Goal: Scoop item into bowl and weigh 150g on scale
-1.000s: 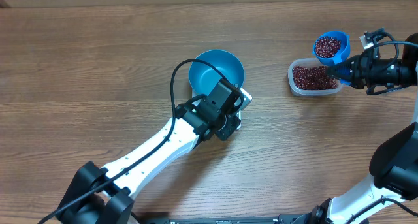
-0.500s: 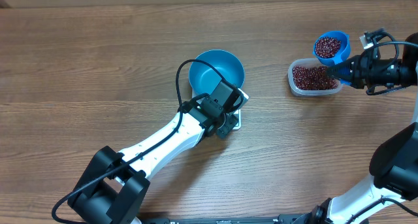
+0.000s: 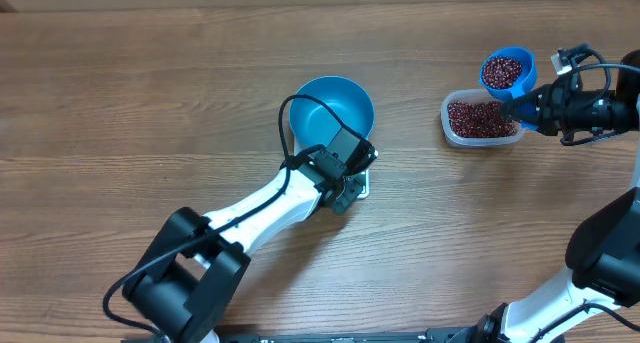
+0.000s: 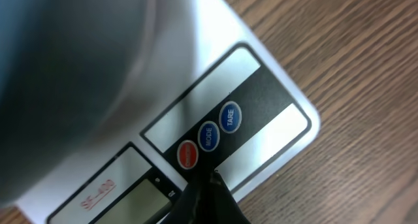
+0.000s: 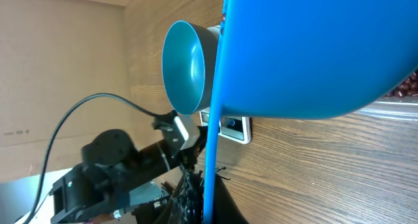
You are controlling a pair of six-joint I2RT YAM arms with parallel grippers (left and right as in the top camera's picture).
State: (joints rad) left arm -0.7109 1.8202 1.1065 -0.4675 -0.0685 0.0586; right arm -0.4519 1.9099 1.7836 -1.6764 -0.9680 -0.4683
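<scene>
The blue bowl [image 3: 335, 108] stands on the white scale [image 3: 374, 149], which my left arm mostly covers in the overhead view. My left gripper [image 3: 349, 180] is shut and holds nothing. In the left wrist view its tips [image 4: 204, 181] sit at the scale's [image 4: 274, 129] button strip, right by the red button [image 4: 187, 155]; the bowl [image 4: 65, 74] is a blur above. My right gripper [image 3: 537, 106] is shut on the handle [image 5: 212, 152] of a blue scoop [image 3: 506, 71] full of red-brown beans, held level above the far edge of the clear tub [image 3: 480, 118] of beans.
The MODE [image 4: 208, 134] and TARE [image 4: 230, 117] buttons lie beside the red one, and the display window [image 4: 140, 201] is blank. Bare wooden table [image 3: 150, 93] spreads to the left and between bowl and tub. The right wrist view also shows the bowl [image 5: 189, 67] and scale [image 5: 235, 127].
The left arm's elbow has swung to the right while its shut gripper stayed at the scale's button edge, moving lower. The right arm and the scoop have not moved.
</scene>
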